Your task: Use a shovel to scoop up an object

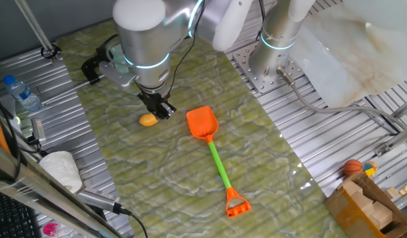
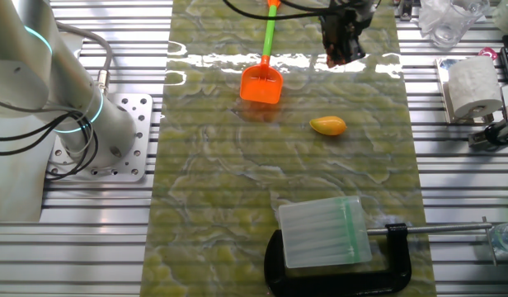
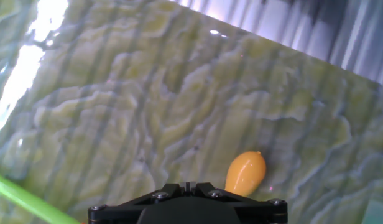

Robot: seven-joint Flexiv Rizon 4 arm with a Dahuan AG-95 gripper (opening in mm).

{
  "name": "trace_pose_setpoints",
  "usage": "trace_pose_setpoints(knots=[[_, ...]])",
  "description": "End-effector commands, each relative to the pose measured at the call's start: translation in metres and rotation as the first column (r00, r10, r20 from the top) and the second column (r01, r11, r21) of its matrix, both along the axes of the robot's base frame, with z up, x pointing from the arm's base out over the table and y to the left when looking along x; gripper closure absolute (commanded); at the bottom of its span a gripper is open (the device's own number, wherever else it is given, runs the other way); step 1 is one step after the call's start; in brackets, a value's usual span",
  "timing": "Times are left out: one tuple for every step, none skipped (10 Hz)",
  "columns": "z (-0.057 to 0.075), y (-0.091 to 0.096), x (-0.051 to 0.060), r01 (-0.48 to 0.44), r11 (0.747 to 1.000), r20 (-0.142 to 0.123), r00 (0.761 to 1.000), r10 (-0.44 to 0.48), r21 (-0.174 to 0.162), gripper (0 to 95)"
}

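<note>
- While the shovel (image 1: 215,156) lies untouched on the green-marbled surface (image 1: 164,172), the step in hand reads as the reach for its handle; nothing is scooped yet.
- Tool (image 1: 158,106): hangs over the surface just beside the object (image 1: 148,119), carrying nothing. Its jaws stand together; the hand view shows the black housing at 6 o'clock.
- Object: small yellow-orange oval, resting free at about 8 o'clock of the tool in one fixed view and at about 4 o'clock of the shovel's blade (image 2: 261,84) in the other fixed view, clearly apart from it.
- Shovel: orange blade toward the object, green shaft (image 1: 220,164) running off to 5 o'clock, orange D-shaped grip (image 1: 236,203) farthest from the tool.
- Advice, handling: take the thin shaft across its width, toward the grip end, so the blade keeps reach and can lie flat.
- Advice, approach: move clear of the object first; a brush could roll it.
- Risk: smooth oval may skid ahead of the blade; a low, shallow entry looks safest.
</note>
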State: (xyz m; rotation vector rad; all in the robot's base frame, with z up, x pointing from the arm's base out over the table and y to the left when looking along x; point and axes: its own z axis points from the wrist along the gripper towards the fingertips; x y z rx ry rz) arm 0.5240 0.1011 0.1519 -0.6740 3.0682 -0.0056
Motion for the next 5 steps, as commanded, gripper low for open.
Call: trace_pose_setpoints(knots=[[0.0002, -0.0015, -0.0025, -0.016, 1.000, 0.003, 1.000, 0.016, 0.000, 95.0], [0.0000, -0.0018, -0.0027, -0.014, 1.000, 0.003, 1.000, 0.014, 0.000, 95.0], [-0.0001, -0.0018, -0.0027, -0.024, 1.000, 0.002, 1.000, 0.024, 0.000, 95.0], [-0.0005, -0.0020, -0.0029, -0.024, 1.000, 0.002, 1.000, 0.024, -0.001, 95.0], [-0.0011, -0.0024, -0.0031, -0.024, 1.000, 0.002, 1.000, 0.024, -0.001, 95.0]])
